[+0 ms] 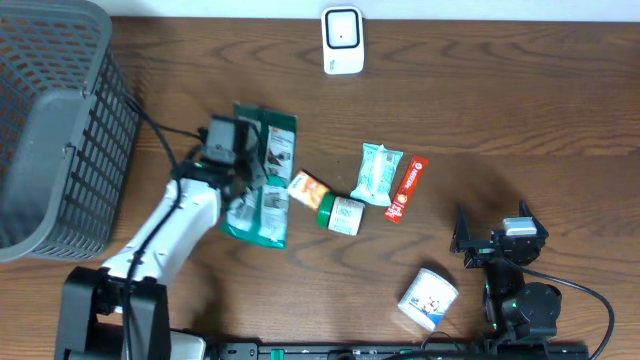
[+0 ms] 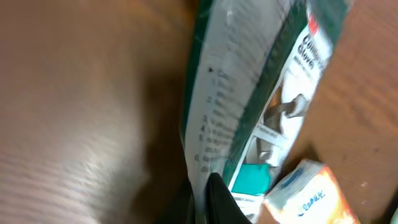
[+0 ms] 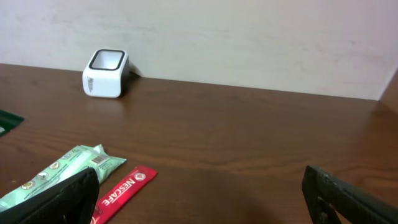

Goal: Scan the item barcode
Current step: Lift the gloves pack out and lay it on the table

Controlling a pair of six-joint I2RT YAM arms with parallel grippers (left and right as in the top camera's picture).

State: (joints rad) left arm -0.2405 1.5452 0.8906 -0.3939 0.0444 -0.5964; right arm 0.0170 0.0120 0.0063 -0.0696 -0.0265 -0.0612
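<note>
Two arms are on my screens, and I'm sweeping across from the left edge. Far left sits a grey plastic mesh basket (image 1: pixel 60 120), well apart from the loose items. Next comes the left gripper (image 1: pixel 245 185), jaws pinched tight on the edge of a flat green-and-white plastic packet (image 1: pixel 272 185). In the left wrist view its dark fingertips (image 2: pixel 214 196) clamp the packet's lower edge, with the printed side tilted toward the lens. I cannot tell whether the packet is clear of the brown wooden table (image 1: pixel 520 110).

Just beside the packet lies a small orange-and-white carton (image 1: pixel 308 188), and touching that is a round green-lidded tub (image 1: pixel 342 213) on its side. Up at the table's far edge, well apart from the packet, stands the small white box scanner (image 1: pixel 342 40), its dark-rimmed window facing up.

Moving right, a pale mint-green snack wrapper (image 1: pixel 380 172) lies beside a red stick sachet (image 1: pixel 408 188); the two look to be touching. Nearer the front edge is a white cup with blue print (image 1: pixel 428 298), tipped over.

Last, the right gripper (image 1: pixel 493 225) has its jaws spread as wide as they go with nothing between them. It hovers well above the table near the front right and looks across the wood toward the scanner.
</note>
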